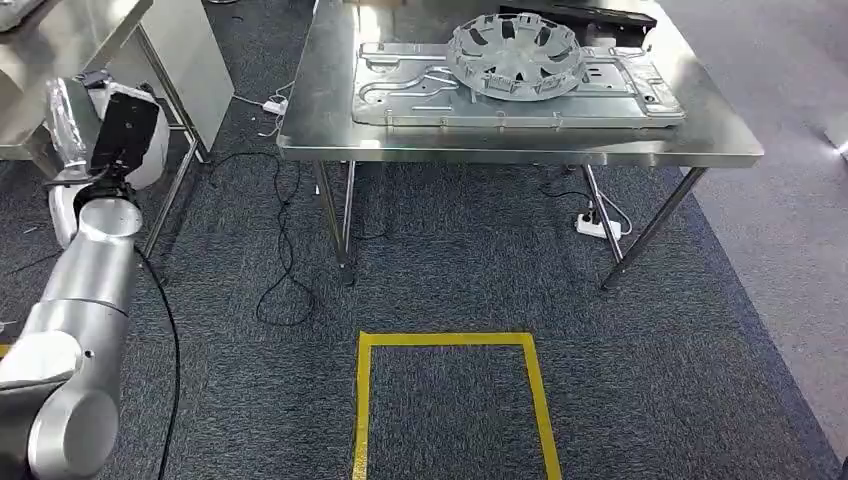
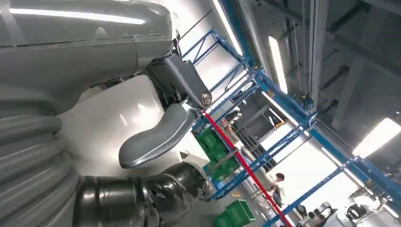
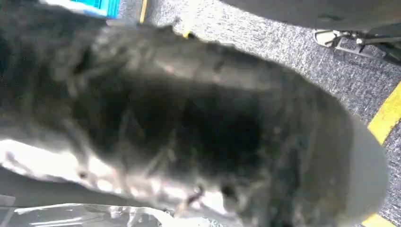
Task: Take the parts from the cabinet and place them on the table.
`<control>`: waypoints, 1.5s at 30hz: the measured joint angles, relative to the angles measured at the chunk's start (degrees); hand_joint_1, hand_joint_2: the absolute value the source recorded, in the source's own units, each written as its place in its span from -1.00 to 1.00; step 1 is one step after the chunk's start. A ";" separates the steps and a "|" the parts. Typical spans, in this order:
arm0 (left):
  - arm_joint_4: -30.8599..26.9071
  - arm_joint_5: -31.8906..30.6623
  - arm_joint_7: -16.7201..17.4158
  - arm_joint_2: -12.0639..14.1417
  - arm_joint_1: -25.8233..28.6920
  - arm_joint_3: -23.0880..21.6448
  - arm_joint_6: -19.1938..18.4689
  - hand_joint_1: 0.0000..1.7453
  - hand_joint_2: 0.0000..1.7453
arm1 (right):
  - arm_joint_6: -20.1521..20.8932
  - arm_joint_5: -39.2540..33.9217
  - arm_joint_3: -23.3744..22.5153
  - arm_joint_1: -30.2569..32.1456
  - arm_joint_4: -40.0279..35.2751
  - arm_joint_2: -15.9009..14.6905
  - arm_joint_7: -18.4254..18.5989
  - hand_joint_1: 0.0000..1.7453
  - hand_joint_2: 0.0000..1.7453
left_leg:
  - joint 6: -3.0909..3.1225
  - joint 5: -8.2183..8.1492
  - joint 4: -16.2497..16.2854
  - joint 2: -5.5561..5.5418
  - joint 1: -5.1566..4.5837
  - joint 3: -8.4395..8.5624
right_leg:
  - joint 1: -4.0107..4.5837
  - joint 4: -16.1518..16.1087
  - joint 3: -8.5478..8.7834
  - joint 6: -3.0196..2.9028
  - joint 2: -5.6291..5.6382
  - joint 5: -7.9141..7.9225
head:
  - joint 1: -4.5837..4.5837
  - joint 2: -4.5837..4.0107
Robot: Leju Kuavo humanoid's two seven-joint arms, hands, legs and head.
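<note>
My left hand [image 1: 118,135] is raised at the far left, beside the table's left end. In the left wrist view its grey thumb [image 2: 153,137] lies across a smooth white part [image 2: 118,118] while dark fingers [image 2: 156,196] curl under it. That white part [image 1: 155,165] shows behind the hand, with clear plastic wrap [image 1: 65,130] next to it. On the steel table [image 1: 520,150] lies a flat stamped metal plate [image 1: 420,100], and a round spoked grey part [image 1: 515,55] rests on top of it. A blurred dark mass [image 3: 189,127] covers the right wrist view, so my right hand's state is unclear.
A black part [image 1: 590,15] lies at the table's far edge. Cables [image 1: 280,250] and a power strip [image 1: 598,227] lie on the carpet under the table. A yellow tape square [image 1: 450,400] marks the floor in front. A steel cabinet [image 1: 60,60] stands at the left.
</note>
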 joint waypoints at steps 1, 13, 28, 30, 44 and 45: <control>-0.04 -0.02 0.04 -0.09 -0.05 0.00 -0.04 1.00 1.00 | 0.02 0.07 0.00 -0.01 0.00 0.00 -0.04 -1.00 -1.00 | -0.01 0.00 0.01 -0.12 -0.04 0.03 | 0.04 -3.23 1.41 -0.28 0.05 2.27 | -0.02 0.00; -0.59 -0.66 1.22 -0.41 -1.05 -0.39 -1.03 1.00 1.00 | -0.04 0.09 0.00 -0.14 0.00 0.04 -0.13 -1.00 -1.00 | -2.34 -7.41 13.31 -0.02 0.10 -5.92 | 0.52 -18.30 8.37 -2.96 0.08 8.07 | -0.04 0.00; -0.61 -0.83 1.44 -0.90 -2.81 -1.38 -1.22 1.00 1.00 | -0.04 0.11 0.04 -0.15 0.00 0.09 -0.26 -1.00 -1.00 | 0.06 -0.18 -0.41 0.41 -0.04 0.45 | 0.15 -3.91 1.74 -0.12 0.13 0.39 | -0.02 0.00; -0.61 -0.83 1.46 -1.11 -2.65 -1.44 -1.27 1.00 1.00 | -0.02 0.11 0.02 -0.06 0.00 0.09 -0.26 -1.00 -1.00 | 0.11 -0.23 -0.40 0.30 -0.10 0.48 | 0.05 0.54 -0.94 -0.03 0.13 -0.16 | -0.02 0.00; -0.59 -0.79 1.68 -1.20 -2.89 -1.49 -2.08 1.00 1.00 | -0.04 0.17 0.07 -0.19 0.00 0.07 -0.31 -1.00 -1.00 | -2.44 -7.99 15.01 0.05 0.04 -6.66 | 0.42 -17.92 7.92 -3.33 0.10 7.96 | -0.04 0.00; -0.57 -0.79 1.70 -1.22 -2.77 -1.49 -2.10 1.00 1.00 | -0.04 0.20 0.07 -0.19 0.00 0.07 -0.31 -1.00 -1.00 | -2.59 -7.93 17.05 0.06 0.08 -8.01 | 0.43 -17.85 7.94 -3.36 0.11 7.82 | -0.04 0.00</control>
